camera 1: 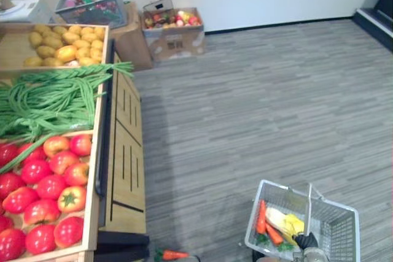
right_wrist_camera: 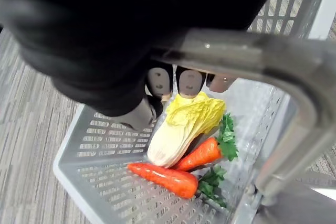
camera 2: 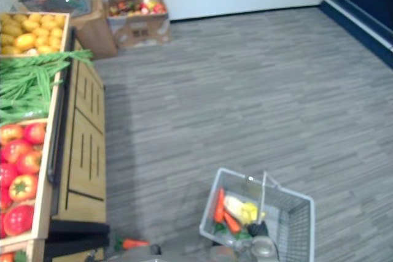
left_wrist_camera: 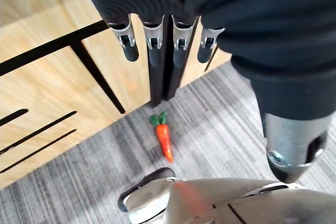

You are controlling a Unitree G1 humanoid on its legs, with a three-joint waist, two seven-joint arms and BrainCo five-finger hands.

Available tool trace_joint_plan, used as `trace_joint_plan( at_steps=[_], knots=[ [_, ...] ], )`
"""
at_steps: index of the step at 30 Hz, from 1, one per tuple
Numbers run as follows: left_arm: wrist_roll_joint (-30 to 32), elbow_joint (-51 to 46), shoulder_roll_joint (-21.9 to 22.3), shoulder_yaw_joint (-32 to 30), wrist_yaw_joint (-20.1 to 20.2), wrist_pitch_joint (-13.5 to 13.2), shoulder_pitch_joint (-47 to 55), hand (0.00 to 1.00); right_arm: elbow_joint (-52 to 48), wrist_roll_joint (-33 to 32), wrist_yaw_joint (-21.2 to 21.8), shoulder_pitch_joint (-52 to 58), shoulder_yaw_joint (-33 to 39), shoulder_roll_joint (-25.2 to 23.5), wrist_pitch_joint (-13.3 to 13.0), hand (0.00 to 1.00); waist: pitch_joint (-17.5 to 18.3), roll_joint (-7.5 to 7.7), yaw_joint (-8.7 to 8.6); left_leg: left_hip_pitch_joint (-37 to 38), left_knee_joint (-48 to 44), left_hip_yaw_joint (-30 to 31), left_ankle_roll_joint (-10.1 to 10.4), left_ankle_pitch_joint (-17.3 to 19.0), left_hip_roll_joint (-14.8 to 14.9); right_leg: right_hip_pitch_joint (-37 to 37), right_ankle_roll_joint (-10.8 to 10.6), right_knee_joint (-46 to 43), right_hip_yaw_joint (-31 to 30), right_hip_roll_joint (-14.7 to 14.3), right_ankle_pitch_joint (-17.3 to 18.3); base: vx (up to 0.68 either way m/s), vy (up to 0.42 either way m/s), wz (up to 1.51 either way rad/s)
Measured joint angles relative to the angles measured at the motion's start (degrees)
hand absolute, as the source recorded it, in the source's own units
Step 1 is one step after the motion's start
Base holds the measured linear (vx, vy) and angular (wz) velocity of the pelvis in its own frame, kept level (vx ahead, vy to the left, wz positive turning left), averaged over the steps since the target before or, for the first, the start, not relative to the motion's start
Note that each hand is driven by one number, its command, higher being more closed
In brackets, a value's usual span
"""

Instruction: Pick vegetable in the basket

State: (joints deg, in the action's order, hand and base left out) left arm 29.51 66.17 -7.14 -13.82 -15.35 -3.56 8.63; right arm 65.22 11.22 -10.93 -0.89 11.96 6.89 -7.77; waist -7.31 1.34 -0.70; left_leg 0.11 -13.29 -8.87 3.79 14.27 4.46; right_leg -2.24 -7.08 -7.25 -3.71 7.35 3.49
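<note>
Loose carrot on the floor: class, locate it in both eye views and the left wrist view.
Left eye view: loose carrot at the bottom edge, by the dark foot of the wooden stand.
Right eye view: carrot lower left, by the same foot.
Left wrist view: carrot mid-picture, near that foot.
Shared landmark: that dark foot.
</note>
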Motion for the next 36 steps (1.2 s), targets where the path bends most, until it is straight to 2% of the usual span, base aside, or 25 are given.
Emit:
trace_joint_plan(
  at_steps=[2, 3, 4, 6, 8, 9, 10, 12, 13, 14, 15, 16, 18, 22, 24, 27, 29, 36],
  knots=[
    [0.0, -0.2, 0.1, 0.1, 0.1, 0.0, 0.0, 0.00, -0.4, 0.0, -0.1, -0.1, 1.5, 0.0, -0.1, 1.00, -0.2, -0.53, 0.80, 2.9, 1.3, -0.1, -0.3, -0.2, 0.2, -5.0, 0.5, -11.9, -0.1, -0.8, 0.7, 0.07, 0.027, -0.47],
    [0.0, -0.3, -0.4, 0.3, 0.1, 0.0, 0.0, 0.00, -0.8, 0.0, -0.1, 0.0, 2.6, -0.1, -0.2, 1.00, -0.5, -0.06, 0.60, 4.3, 1.6, 0.0, -0.3, -0.2, -0.2, -7.6, 0.7, -19.4, 0.0, -0.1, 1.1, 0.04, 0.031, -0.20],
    [0.0, -0.4, -0.6, 0.5, 0.1, 0.0, 0.0, 0.00, -0.9, -0.1, -0.1, 0.2, 3.2, -0.3, -0.2, 1.00, -0.6, 0.09, 0.36, 5.0, 1.7, 0.2, -0.3, -0.2, -0.6, -8.6, 0.7, -22.4, 0.0, 0.4, 1.1, 0.06, 0.021, 0.13],
    [0.0, -0.7, -1.4, 0.6, 0.1, 0.0, 0.0, 0.00, -1.3, -0.1, -0.1, 1.4, 3.4, -0.8, -0.2, 1.00, -0.2, 0.78, -0.53, 6.5, 2.7, 1.4, -1.7, 0.6, -0.9, -9.6, 1.5, -25.5, 1.2, 1.6, 4.5, 0.10, 0.015, 0.31],
    [0.1, -0.9, -2.2, 0.5, 0.1, 0.0, -0.3, 0.00, -1.3, 0.0, -0.1, 1.0, 3.2, -1.3, -0.4, 1.00, -0.2, 1.34, -0.54, 6.5, 3.6, 2.3, -1.6, 0.6, -0.5, -9.9, 1.7, -21.8, 2.4, 1.3, 5.4, 0.09, -0.061, 0.23],
    [0.1, -0.8, -2.6, 0.4, 0.1, 0.1, -0.4, 0.00, -1.3, 0.0, 0.1, 0.7, 2.8, -1.4, -0.5, 1.00, -0.2, 1.50, -0.53, 5.9, 3.7, 3.2, -1.6, 0.7, 0.0, -10.1, 1.5, -16.4, 3.0, 0.7, 4.9, 0.13, -0.186, 0.26],
    [0.2, -0.8, -2.8, 0.4, 0.1, 0.3, -0.3, 0.00, -1.3, 0.0, 0.2, 0.8, 2.2, -1.5, -0.4, 1.00, 0.2, 2.51, -0.53, 5.5, 3.6, 3.9, -0.9, 1.1, 0.0, -9.2, -0.1, -10.1, 3.2, 0.6, 2.4, 0.13, -0.195, 0.25],
    [0.3, -0.6, -1.8, 0.0, 0.1, 0.4, -0.4, 0.00, -1.2, 0.0, 0.2, 0.7, 2.3, -1.2, -0.2, 1.00, 0.5, 1.32, -0.42, 5.0, 3.7, 5.1, -0.1, 1.1, 1.5, -8.2, -0.3, -8.9, 3.6, -0.9, 2.7, 0.12, -0.164, 0.19],
    [0.4, -0.4, -0.4, 0.0, 0.1, 0.4, -0.4, 0.00, -1.3, 0.0, 0.1, 0.6, 2.3, -0.9, -0.2, 1.00, 0.5, 0.29, -0.52, 5.1, 4.1, 6.0, 0.7, 0.7, 2.5, -7.9, 0.5, -8.7, 4.5, -1.6, 3.2, 0.08, -0.143, 0.13],
    [0.4, -0.3, -0.2, 0.0, 0.1, 0.4, -0.4, 0.00, -1.3, 0.0, 0.1, 0.6, 2.4, -0.9, -0.2, 1.00, 0.6, 0.12, -0.59, 5.1, 4.2, 6.4, 0.8, 0.6, 2.7, -7.7, 0.6, -8.6, 4.9, -1.7, 3.3, 0.09, -0.174, 0.30],
    [0.4, -0.2, 0.5, 0.1, 0.1, 0.4, -0.4, 0.00, -1.2, 0.0, 0.1, 0.6, 2.6, -0.8, 0.0, 1.00, 0.8, -0.28, -0.78, 5.1, 4.2, 7.8, 1.8, -0.1, 3.3, -6.5, 0.8, -7.7, 6.3, -2.0, 3.4, 0.10, -0.185, 0.40],
    [0.4, -0.5, 0.8, 0.1, 0.1, 0.4, -0.4, 0.00, -0.5, 0.0, 0.1, 1.1, 2.9, -0.8, 0.2, 1.00, 1.1, -0.37, -0.66, 5.2, 4.2, 8.3, 2.6, -0.7, 4.0, -5.1, 0.9, -6.3, 7.3, -2.6, 3.4, 0.08, -0.150, 0.40],
    [0.4, -0.6, 0.8, 0.0, 0.1, 0.4, -0.3, 0.00, 0.3, 0.0, 0.1, 1.1, 2.9, -0.8, 0.2, 1.00, 1.3, -0.59, -0.57, 4.9, 4.0, 9.1, 2.7, -0.8, 4.8, -3.4, 1.2, -4.4, 9.0, -3.1, 3.3, 0.04, -0.095, 0.34],
    [0.3, -1.0, 0.7, -0.1, -0.1, 0.4, 0.0, 0.00, 1.1, -0.1, 0.2, 2.2, 2.4, -1.3, 0.1, 1.00, 2.9, -0.23, -0.34, 1.9, 0.4, 11.4, 3.2, -1.0, 5.1, -1.2, 2.2, -0.7, 11.9, -3.6, 2.0, 0.02, -0.048, 0.42],
    [-0.8, -1.2, 0.8, -0.1, -0.1, 0.4, 0.0, 0.00, 1.3, -0.1, 0.2, 2.6, 2.1, -1.3, 0.1, 1.00, 2.9, -0.24, -0.24, -0.2, -4.4, 11.2, 3.2, -1.0, 5.1, 1.4, 2.5, 1.2, 14.1, -3.4, 1.5, -0.01, -0.029, 0.46],
    [-3.0, -1.2, 1.3, -0.1, 0.0, 0.4, 0.0, 0.00, 1.4, -0.1, 0.3, 3.5, 2.4, -1.3, 0.0, 1.00, 2.9, -0.45, -0.37, -0.9, -6.0, 9.3, 4.0, -2.0, 5.2, 3.3, 2.5, 1.5, 16.3, -2.7, 1.5, -0.05, -0.010, 0.41],
    [-4.8, -0.8, 1.7, -0.6, 0.0, 0.5, 0.0, 0.00, 1.4, -0.7, 0.6, 4.2, 3.8, -1.2, 0.0, 1.00, 3.0, -0.42, -0.61, 0.0, -2.8, 4.4, 3.8, -4.3, 5.1, 3.6, 2.4, 1.7, 18.0, -1.3, 1.4, -0.07, 0.014, 0.40],
    [-11.2, -0.1, 3.0, -4.0, 0.7, 1.0, 0.5, 0.00, 2.2, -2.7, 2.3, 5.0, 8.0, -1.2, 0.1, 1.00, 3.3, -1.05, -0.78, 3.9, 10.3, 3.3, 3.2, -8.0, 4.7, 4.0, 2.6, 4.3, 21.7, -1.6, -1.2, -0.10, 0.017, 0.27]
  ],
)
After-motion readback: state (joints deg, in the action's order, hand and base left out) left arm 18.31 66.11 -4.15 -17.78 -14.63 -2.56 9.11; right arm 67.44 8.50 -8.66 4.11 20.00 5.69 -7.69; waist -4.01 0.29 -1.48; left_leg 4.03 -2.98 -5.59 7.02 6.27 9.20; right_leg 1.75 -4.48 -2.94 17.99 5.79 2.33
